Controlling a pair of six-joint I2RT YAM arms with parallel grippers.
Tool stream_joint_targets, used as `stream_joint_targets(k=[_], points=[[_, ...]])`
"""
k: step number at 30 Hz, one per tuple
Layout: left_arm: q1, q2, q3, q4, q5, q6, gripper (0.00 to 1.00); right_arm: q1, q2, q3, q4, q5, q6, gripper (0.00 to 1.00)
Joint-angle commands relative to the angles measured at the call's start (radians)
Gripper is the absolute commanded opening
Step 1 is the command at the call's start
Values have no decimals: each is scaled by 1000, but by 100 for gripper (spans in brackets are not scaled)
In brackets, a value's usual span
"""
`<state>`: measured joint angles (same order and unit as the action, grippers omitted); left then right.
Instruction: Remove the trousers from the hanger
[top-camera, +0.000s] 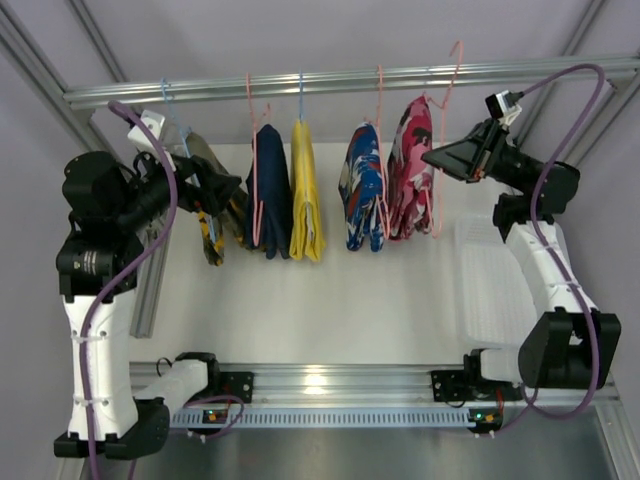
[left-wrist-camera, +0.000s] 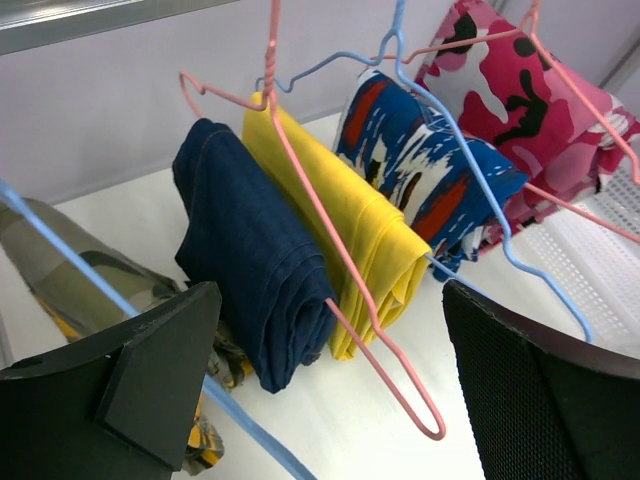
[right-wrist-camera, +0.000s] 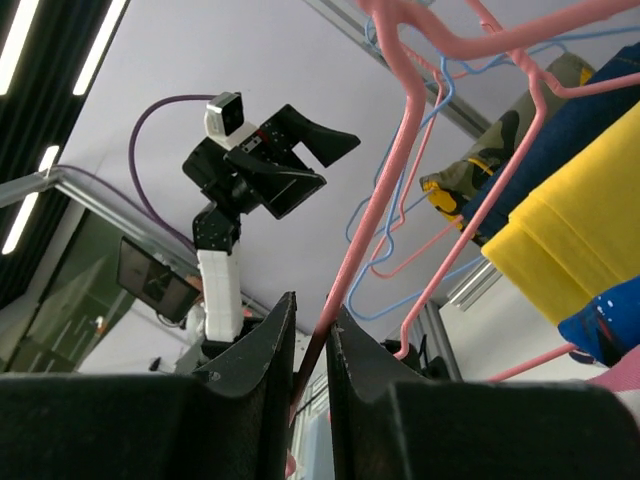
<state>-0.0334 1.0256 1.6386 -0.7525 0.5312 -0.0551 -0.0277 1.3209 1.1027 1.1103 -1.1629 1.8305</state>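
The right tool (right-wrist-camera: 310, 318) has its two fingers drawn almost together, pinching the thin wire of a pink hanger (right-wrist-camera: 400, 170) that runs up between them. In the top view this tool (top-camera: 440, 160) sits at 2 o'clock of the frame, high under the rail (top-camera: 350, 80). The red-pink trousers (top-camera: 412, 170), printed in white and dark patches, hang just beside it at 9 o'clock. The top view does not settle whether the pinched wire belongs to their hanger.

At 9 o'clock of that pair, nearly touching it, hang the blue print trousers (top-camera: 362, 190) with red and white streaks. Further the same way come a yellow pair (top-camera: 305, 190) and a navy pair (top-camera: 270, 185), all folded over wire hangers on the rail.

The left tool (top-camera: 225, 185) is at 9 o'clock of the frame, beside an olive patterned garment (top-camera: 210, 230). Its fingers stand wide apart with a blue hanger's wire between them.

Any label on the cloth is too small to tell.

A white ribbed tray (top-camera: 490, 290) lies on the tabletop (top-camera: 330, 300) at 6 o'clock of the right tool.
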Motion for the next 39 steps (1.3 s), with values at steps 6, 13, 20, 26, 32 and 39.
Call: stream_joint_targets(k=[6,13,20,26,32,39], points=[[3,60,34,133,259,-121,94,-49,-254,-36,183,45,-77,0],[-2,131,36,273,474,-291,95,-49,-408,-121,-18,12,-215,0],[-239,202,-72,663,564,-626,93,-49,-537,-138,-372,3,-476,0],[-514,336,3,723,487,-658,91,-49,-594,-135,-575,-7,-600,0],[-629,468,75,869,426,-744,90,-49,-657,-102,-819,14,-781,0],[-738,613,185,941,389,-764,89,-49,-701,-95,-955,48,-876,0]])
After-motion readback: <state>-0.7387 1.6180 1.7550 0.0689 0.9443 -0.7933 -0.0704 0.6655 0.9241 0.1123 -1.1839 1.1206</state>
